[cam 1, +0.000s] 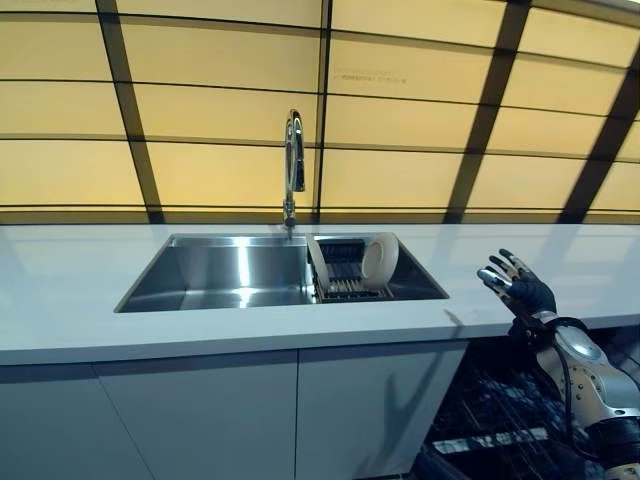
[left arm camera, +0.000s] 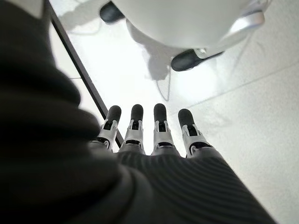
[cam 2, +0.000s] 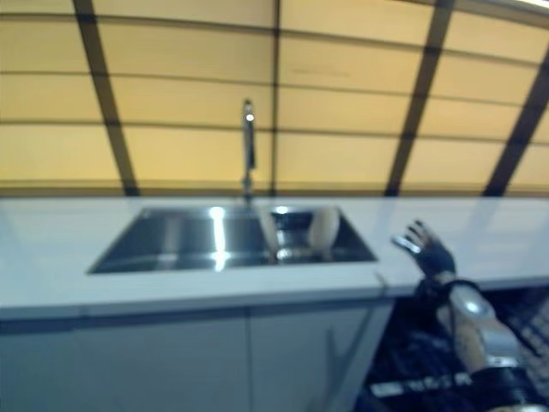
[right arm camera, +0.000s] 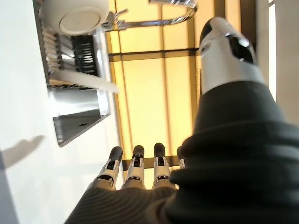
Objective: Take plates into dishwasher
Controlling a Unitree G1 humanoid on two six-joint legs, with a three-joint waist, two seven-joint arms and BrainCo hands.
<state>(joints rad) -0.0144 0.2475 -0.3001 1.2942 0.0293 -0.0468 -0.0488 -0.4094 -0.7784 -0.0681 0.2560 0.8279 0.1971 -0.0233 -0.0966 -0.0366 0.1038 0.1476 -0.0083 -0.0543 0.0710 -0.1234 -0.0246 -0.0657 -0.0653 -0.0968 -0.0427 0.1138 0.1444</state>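
Note:
Two white plates stand on edge in a dark drying rack (cam 1: 349, 281) in the right part of the steel sink (cam 1: 230, 272): one round plate (cam 1: 379, 259) at the rack's right and a thinner one (cam 1: 318, 263) at its left. They also show in the right wrist view (right arm camera: 74, 14). My right hand (cam 1: 518, 283) is raised above the white counter (cam 1: 90, 290) to the right of the sink, fingers straight and empty. My left hand (left arm camera: 149, 135) shows only in the left wrist view, fingers straight, hanging over the floor, empty.
A tall chrome faucet (cam 1: 293, 165) stands behind the sink's middle. The open dishwasher with its dark rack (cam 1: 500, 420) lies below the counter at the lower right, under my right arm. White cabinet doors (cam 1: 230, 415) run below the sink. A yellow panelled wall is behind.

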